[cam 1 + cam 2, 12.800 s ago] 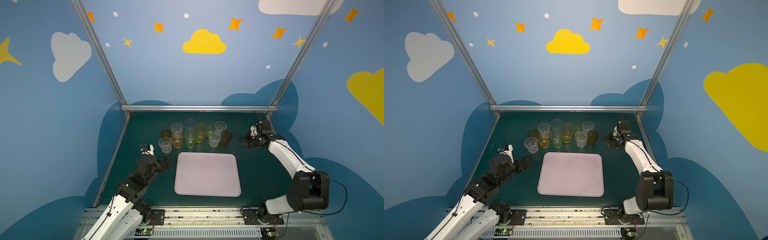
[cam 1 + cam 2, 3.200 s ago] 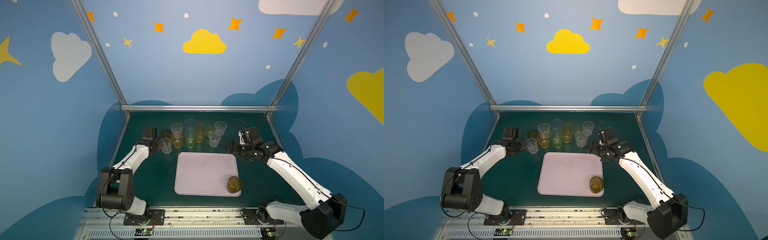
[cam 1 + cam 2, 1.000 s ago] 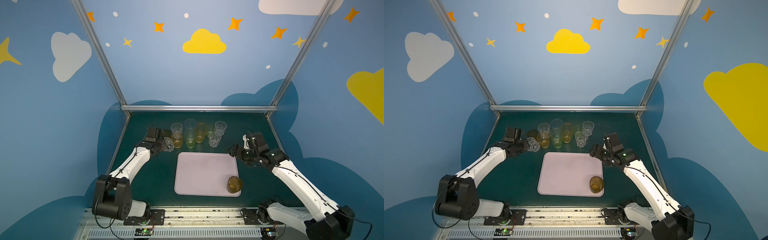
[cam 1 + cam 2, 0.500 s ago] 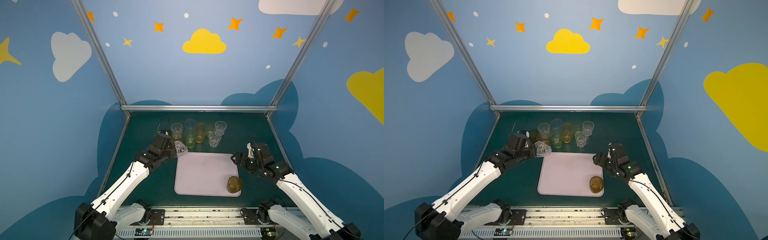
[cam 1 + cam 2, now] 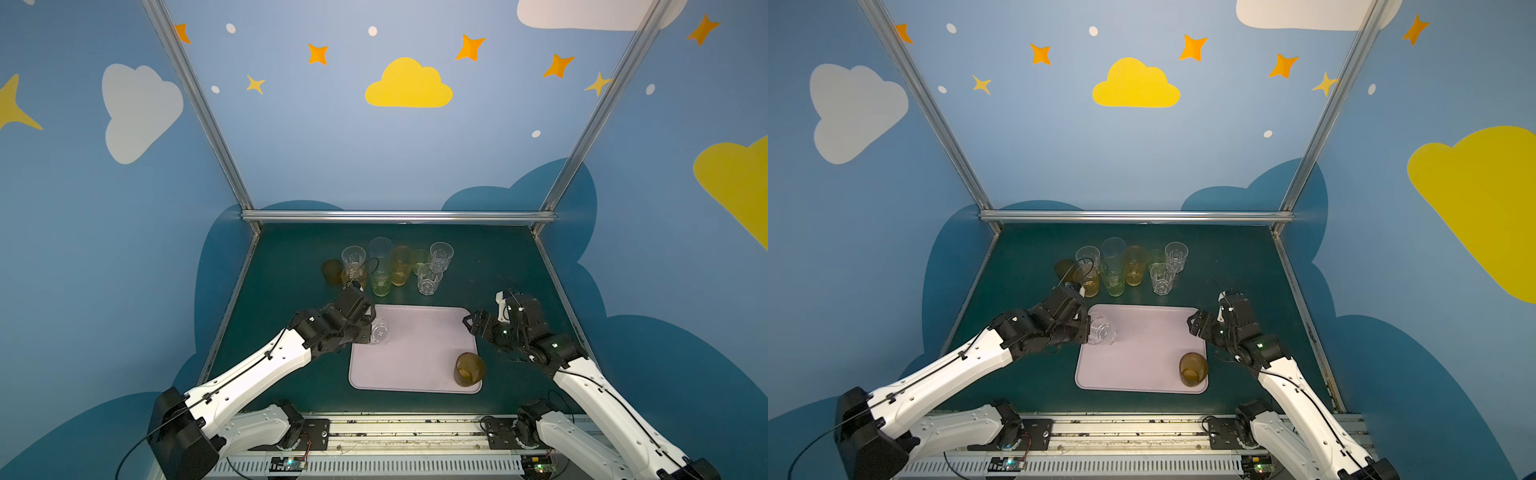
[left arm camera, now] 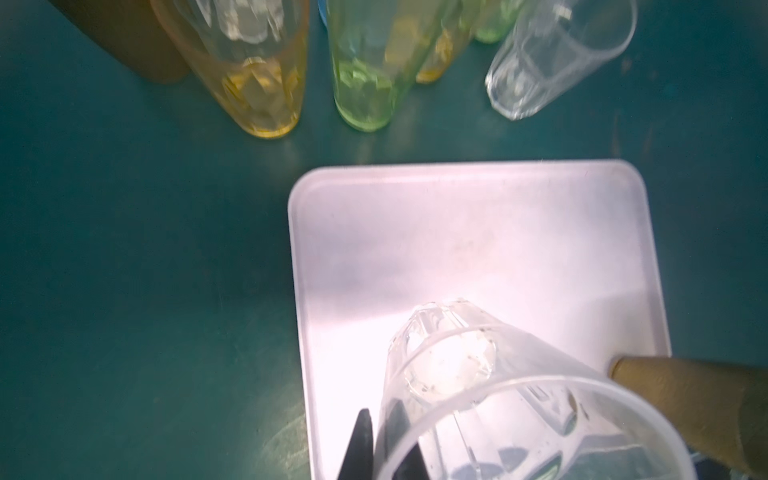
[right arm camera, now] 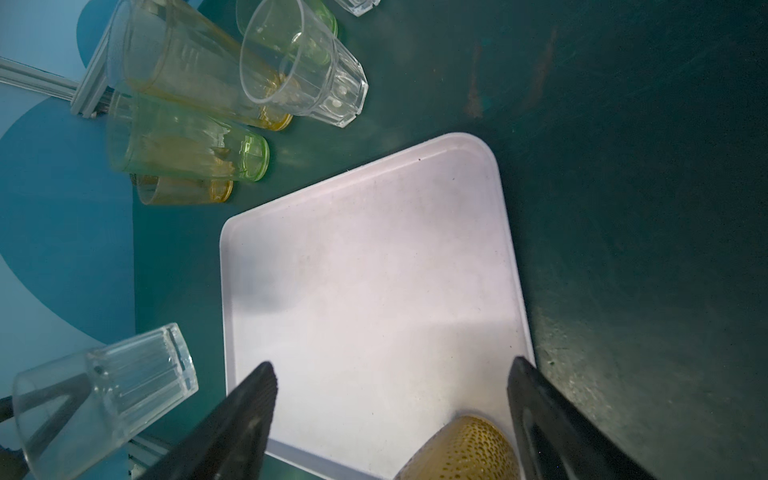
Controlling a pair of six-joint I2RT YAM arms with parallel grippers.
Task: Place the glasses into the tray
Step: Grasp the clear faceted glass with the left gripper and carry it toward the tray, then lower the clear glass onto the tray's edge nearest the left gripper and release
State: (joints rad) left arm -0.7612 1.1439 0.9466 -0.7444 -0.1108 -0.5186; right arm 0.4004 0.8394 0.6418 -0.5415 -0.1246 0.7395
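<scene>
Clear faceted glass (image 5: 379,330) is hanging tilted over the left edge of the tray (image 5: 415,357), clamped at its rim by the left gripper (image 5: 370,330), while the right gripper (image 5: 471,326) is hovering with jaws apart; the next move is calling for levelling, lowering and release.

Both top views look down from high in front — wrist cameras sit close over the shared tray (image 6: 498,249).

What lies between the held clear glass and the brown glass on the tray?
Nothing: bare tray between clear glass and brown glass, in both top views.
</scene>
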